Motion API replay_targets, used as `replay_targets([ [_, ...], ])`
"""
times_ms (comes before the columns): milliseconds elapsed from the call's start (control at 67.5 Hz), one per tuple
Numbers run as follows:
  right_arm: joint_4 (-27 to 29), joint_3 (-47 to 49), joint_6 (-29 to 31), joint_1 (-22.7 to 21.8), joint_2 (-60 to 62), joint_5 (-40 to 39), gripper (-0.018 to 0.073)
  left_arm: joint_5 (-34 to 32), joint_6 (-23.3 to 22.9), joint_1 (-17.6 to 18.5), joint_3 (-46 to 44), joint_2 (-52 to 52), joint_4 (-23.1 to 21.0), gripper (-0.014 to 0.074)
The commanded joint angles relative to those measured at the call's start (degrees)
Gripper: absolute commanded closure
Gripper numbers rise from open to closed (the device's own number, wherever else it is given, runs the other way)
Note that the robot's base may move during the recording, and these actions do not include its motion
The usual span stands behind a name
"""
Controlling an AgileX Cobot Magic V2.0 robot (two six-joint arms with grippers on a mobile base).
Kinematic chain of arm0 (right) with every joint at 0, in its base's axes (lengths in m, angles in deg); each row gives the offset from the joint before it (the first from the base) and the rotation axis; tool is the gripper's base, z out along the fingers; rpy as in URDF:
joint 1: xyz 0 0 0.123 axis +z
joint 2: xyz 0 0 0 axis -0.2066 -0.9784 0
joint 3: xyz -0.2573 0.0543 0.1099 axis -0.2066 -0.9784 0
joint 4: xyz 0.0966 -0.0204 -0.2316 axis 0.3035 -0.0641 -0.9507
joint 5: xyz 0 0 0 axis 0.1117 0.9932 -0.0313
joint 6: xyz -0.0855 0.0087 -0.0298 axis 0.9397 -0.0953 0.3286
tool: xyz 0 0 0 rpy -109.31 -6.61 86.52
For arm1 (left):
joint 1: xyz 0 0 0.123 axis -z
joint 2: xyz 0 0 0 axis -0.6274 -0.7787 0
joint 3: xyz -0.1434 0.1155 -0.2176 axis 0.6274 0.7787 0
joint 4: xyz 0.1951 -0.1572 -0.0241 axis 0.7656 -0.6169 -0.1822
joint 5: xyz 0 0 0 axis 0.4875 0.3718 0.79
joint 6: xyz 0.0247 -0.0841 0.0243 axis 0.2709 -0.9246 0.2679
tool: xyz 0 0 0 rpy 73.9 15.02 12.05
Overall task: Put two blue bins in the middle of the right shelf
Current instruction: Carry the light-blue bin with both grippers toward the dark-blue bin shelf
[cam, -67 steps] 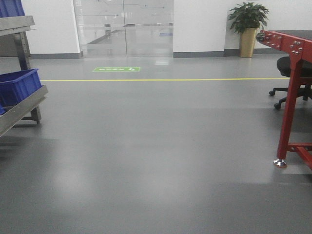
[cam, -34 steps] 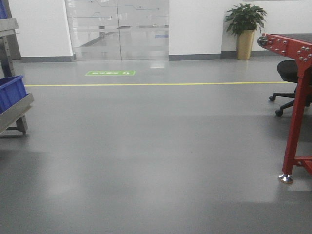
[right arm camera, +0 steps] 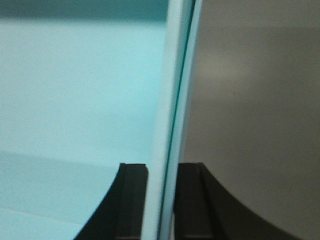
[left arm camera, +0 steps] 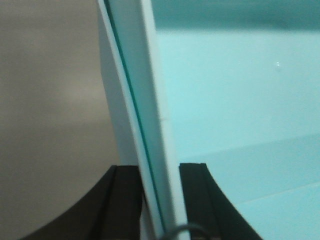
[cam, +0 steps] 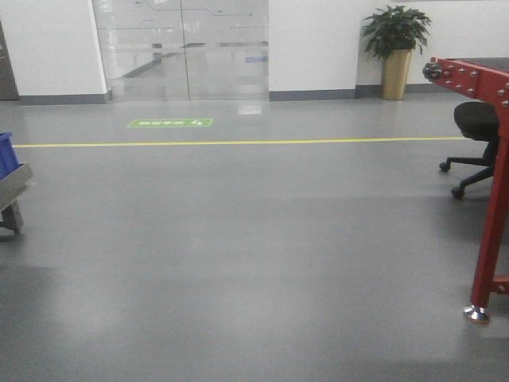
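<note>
My left gripper (left arm camera: 159, 170) is shut on the upright left wall (left arm camera: 145, 75) of a blue bin. The bin looks pale cyan here, and its inside (left arm camera: 240, 100) fills the right of the left wrist view. My right gripper (right arm camera: 161, 170) is shut on the bin's right wall (right arm camera: 175, 75), with the bin's inside (right arm camera: 75, 90) to the left. Grey floor shows beyond each wall. Neither gripper nor the held bin shows in the front view. Another blue bin (cam: 6, 153) sits on a metal shelf (cam: 14, 181) at the far left edge.
A red metal frame (cam: 489, 215) stands at the right, with a black office chair (cam: 477, 127) behind it. A potted plant (cam: 395, 40) and glass doors (cam: 183, 48) are at the far wall. A yellow line (cam: 238, 142) and a green sign (cam: 170, 122) mark the grey floor.
The front view has shifted. The shelf with blue bins has slid almost out at the left edge. The red frame's leg has moved right and lower, nearer to me.
</note>
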Motion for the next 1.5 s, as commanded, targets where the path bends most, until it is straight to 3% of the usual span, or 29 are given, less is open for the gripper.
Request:
replay_targets([
  [0,1.27,0.79,1.56,0.26,0.77,-5.53,0.0721,-4.50,1.24,0.63,-0.98,0.95,-3.11,0.0707],
  [1482,1.27,0.79,1.56,0.26,0.77,-5.53,0.0721,-4.50,1.24,0.63,-0.98,0.95,-3.11,0.0707],
])
